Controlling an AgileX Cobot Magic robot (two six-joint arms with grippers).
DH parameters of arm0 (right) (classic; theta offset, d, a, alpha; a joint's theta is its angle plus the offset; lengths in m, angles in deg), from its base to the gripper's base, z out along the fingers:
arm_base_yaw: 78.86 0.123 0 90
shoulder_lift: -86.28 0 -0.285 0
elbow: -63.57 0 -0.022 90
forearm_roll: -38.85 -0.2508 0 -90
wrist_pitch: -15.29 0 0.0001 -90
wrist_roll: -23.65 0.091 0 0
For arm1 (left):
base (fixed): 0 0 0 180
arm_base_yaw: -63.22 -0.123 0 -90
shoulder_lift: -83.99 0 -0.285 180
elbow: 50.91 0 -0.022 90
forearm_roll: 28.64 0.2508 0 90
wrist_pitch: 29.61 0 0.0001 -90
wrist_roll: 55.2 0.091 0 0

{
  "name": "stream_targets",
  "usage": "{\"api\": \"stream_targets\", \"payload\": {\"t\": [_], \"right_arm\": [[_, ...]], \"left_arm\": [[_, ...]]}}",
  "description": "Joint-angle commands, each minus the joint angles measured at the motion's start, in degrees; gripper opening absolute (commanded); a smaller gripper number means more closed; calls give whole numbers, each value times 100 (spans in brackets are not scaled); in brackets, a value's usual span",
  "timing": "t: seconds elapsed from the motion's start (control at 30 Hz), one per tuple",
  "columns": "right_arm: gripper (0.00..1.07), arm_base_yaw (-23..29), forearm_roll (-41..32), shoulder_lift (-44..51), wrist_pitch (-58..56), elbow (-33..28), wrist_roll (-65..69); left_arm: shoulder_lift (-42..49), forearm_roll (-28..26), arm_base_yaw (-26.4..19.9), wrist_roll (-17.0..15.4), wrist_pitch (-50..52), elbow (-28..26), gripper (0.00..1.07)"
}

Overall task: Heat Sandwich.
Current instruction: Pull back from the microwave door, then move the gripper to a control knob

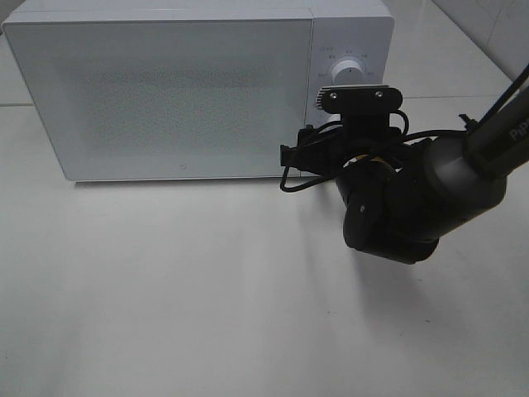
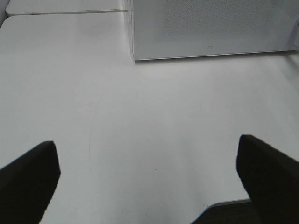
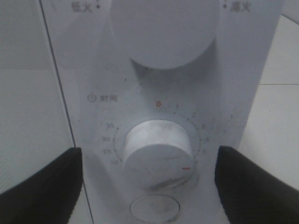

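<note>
Closely, right gripper (image 3: 149,186) frames dial (image 3: 156,154) marked 0–35.

Bright, flat overhead light. Whites of table (image 1: 165,314) and microwave (image 1: 165,91) are near blown out, contrast low. Soft shadows under the microwave front and beneath the right arm (image 1: 430,198). Right wrist view soft and grainy, timer dial (image 3: 156,151) slightly blurred. Left wrist view hazy.

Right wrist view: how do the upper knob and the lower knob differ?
The upper knob is cut off by the picture edge and shows no mark; the lower knob is whole, with a red mark turned away from 0. Chinese labels flank the upper knob; numbers ring the lower knob. Both are round and white.
</note>
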Motion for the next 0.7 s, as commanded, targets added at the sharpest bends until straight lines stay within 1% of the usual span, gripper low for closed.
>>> {"api": "stream_targets", "payload": {"t": [0.03, 0.5, 0.7], "right_arm": [[76, -103, 132, -34, 120, 103, 17], [76, -166, 138, -63, 407, 103, 40], [72, -160, 155, -115, 430, 103, 195]], "left_arm": [[126, -40, -29, -17, 52, 0, 97], [103, -46, -29, -17, 52, 0, 97], [103, -46, -29, -17, 52, 0, 97]]}}
